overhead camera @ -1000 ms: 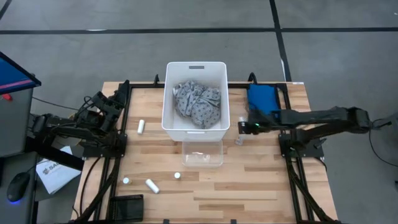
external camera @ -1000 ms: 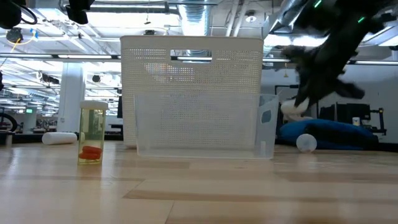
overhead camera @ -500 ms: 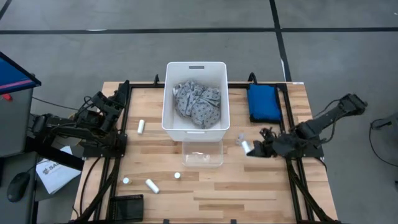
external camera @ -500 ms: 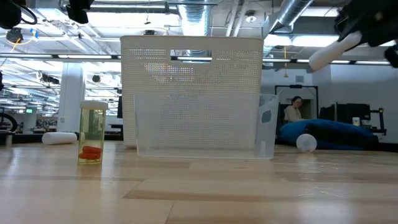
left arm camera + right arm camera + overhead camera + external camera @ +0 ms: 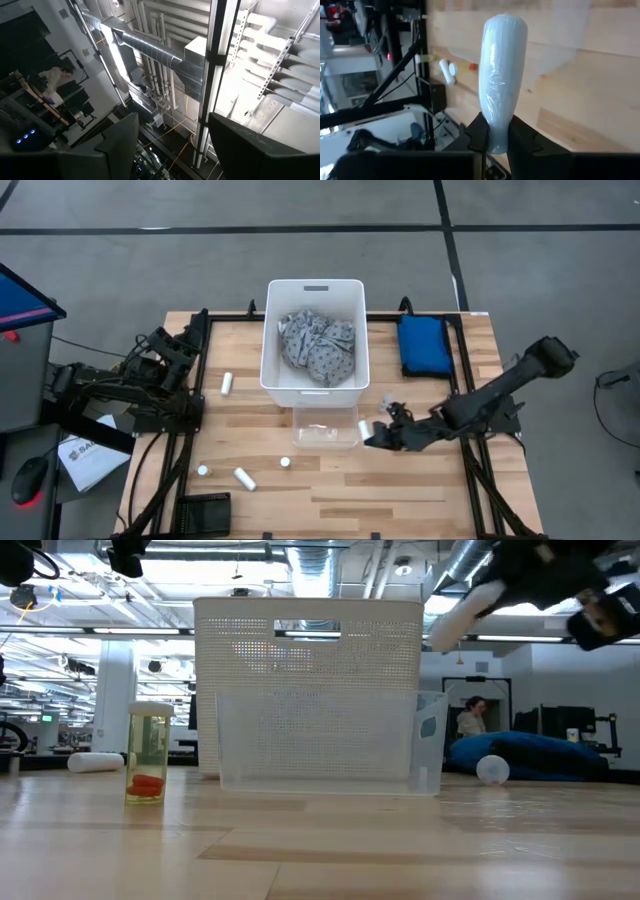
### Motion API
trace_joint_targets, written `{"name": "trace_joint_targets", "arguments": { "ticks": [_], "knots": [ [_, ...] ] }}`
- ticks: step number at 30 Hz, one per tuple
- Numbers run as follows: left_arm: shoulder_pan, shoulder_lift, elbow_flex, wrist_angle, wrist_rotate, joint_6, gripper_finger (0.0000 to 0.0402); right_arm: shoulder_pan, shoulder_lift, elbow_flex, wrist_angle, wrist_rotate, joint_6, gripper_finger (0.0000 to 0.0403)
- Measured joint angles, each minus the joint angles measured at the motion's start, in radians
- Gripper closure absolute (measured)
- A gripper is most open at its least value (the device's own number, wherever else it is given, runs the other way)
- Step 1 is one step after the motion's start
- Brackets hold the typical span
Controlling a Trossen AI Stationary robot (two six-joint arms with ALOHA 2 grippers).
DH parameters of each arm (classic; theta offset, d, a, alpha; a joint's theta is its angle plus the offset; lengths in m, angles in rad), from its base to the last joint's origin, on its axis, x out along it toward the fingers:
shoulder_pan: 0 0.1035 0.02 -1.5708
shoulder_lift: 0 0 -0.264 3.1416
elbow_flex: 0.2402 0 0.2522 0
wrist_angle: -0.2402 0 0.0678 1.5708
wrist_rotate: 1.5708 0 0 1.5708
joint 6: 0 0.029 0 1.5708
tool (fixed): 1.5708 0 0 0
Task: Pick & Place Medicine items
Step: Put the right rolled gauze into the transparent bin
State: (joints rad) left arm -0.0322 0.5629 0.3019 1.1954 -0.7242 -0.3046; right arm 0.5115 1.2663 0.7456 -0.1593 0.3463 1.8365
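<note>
While we look down on the bench [image 5: 400,480]: both arms show, left parked at the left edge, right stretched low toward the middle

Right pincer [image 5: 372,436]: pinching a white cylinder [image 5: 363,428]; it hangs just beside the right wall of the clear tray [image 5: 325,427], which sits against the front of the white bin [image 5: 315,290]

Cylinder against pincer: in the right wrist view we see its lower end clamped between the two dark fingers [image 5: 476,131], the rounded end [image 5: 502,75] sticking well out past them; in the low view it is tilted, raised clear of the bench [image 5: 455,618]

Left pincer [image 5: 162,348]: folded back over its frame, well apart from the bin; we see its fingers spread, holding nothing

Other medicine items: one cylinder left of the bin [image 5: 227,383]; another near the front [image 5: 244,478] between two tiny round bottles [image 5: 203,471] [image 5: 285,462]; one small bottle right of the tray [image 5: 386,402]

Bin contents: grey patterned cloth [image 5: 317,346]

Blue pouch [image 5: 423,345]: right of the bin
</note>
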Motion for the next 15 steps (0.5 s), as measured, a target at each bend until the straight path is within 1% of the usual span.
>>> {"name": "trace_joint_targets", "arguments": {
  "ticks": [7, 15],
  "knots": [
    [0.0, 0.0, 0.0, -0.001, 0.004, -0.042, 0.017, -0.069, 0.162, 0.098, 0.044, 0.003, -0.044, 0.0362],
    [0.0, 0.0, 0.0, 0.005, 0.007, -0.052, 0.0169, -0.108, 0.296, 0.179, 0.043, 0.002, -0.057, 0.0362]
  ]
}}
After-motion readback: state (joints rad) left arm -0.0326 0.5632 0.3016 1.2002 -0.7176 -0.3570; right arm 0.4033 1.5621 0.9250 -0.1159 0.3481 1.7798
